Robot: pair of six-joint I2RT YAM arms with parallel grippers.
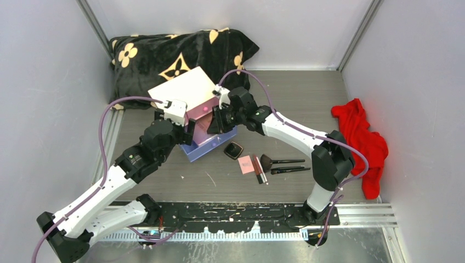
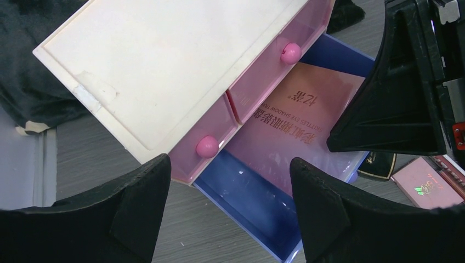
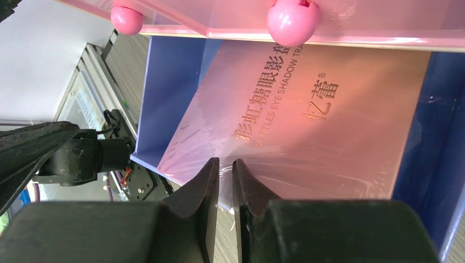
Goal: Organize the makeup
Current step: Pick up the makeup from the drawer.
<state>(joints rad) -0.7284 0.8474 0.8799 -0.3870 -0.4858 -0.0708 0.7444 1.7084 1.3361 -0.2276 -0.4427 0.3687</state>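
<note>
Right gripper (image 3: 225, 164), jaws slightly open and empty, hovers over the edge of the pink palette (image 3: 307, 109), which lies tilted in the open blue drawer (image 3: 170, 82), left gripper (image 2: 229, 167) hovering near, jaws wide; stowing step judged underway, next calling for laying it flat

The palette (image 3: 307, 109) lies in the open bottom drawer (image 2: 241, 192) of the chest (image 1: 183, 87). Compacts (image 1: 234, 150), tubes (image 1: 261, 170) and brushes (image 1: 285, 161) lie on the worktop (image 1: 296, 104) to its right. The cloth (image 1: 362, 137) lies far right.

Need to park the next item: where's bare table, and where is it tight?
Bare: tabletop between right arm and red cloth; also near strip between blue drawer and base rail. Crowded: black compact, pink compact, tubes and brushes beside the drawer.
</note>
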